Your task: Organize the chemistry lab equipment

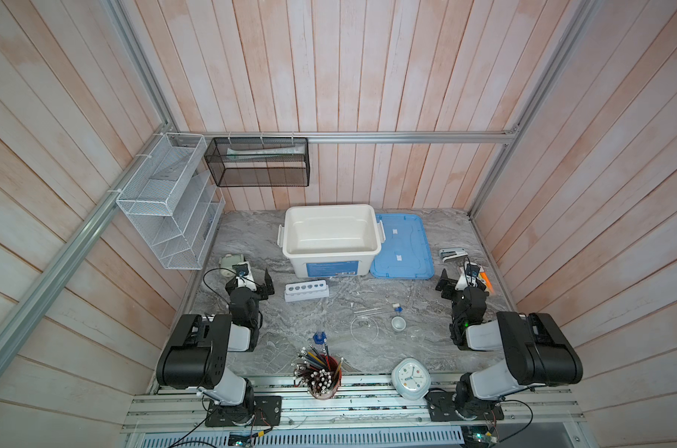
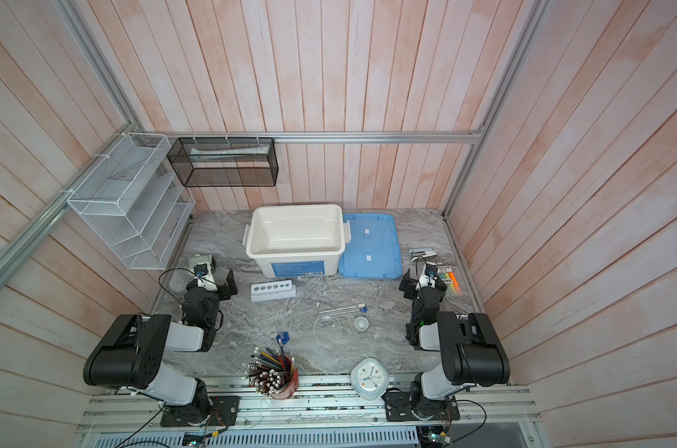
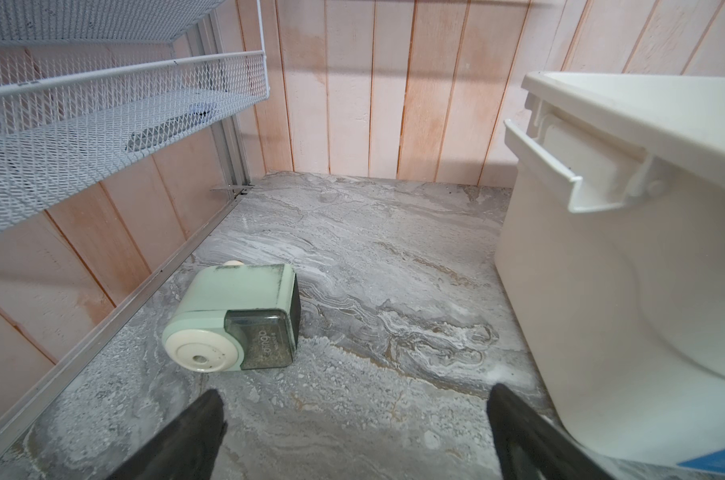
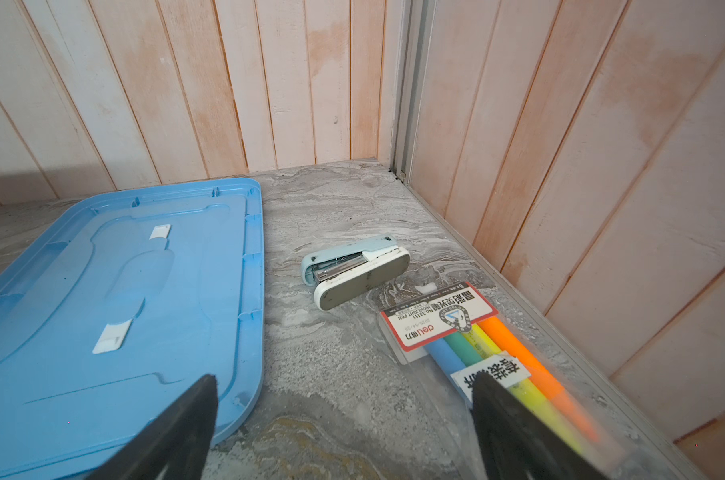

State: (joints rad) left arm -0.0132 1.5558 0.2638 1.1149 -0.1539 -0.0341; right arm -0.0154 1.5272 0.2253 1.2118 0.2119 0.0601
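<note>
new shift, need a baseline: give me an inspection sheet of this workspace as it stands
surface: marble-look table; open bin at the back, lid flat beside it
job's things: rack, holes look empty; two tubes lying flat; dish, cup, bottle loose on the table
clutter: pencil cup, clock, sharpener, stapler, highlighters
grippers: left end effector and right end effector open, empty
cables: black cable looping by the left arm
surroundings: plank walls; white mesh shelf, black mesh basket
</note>
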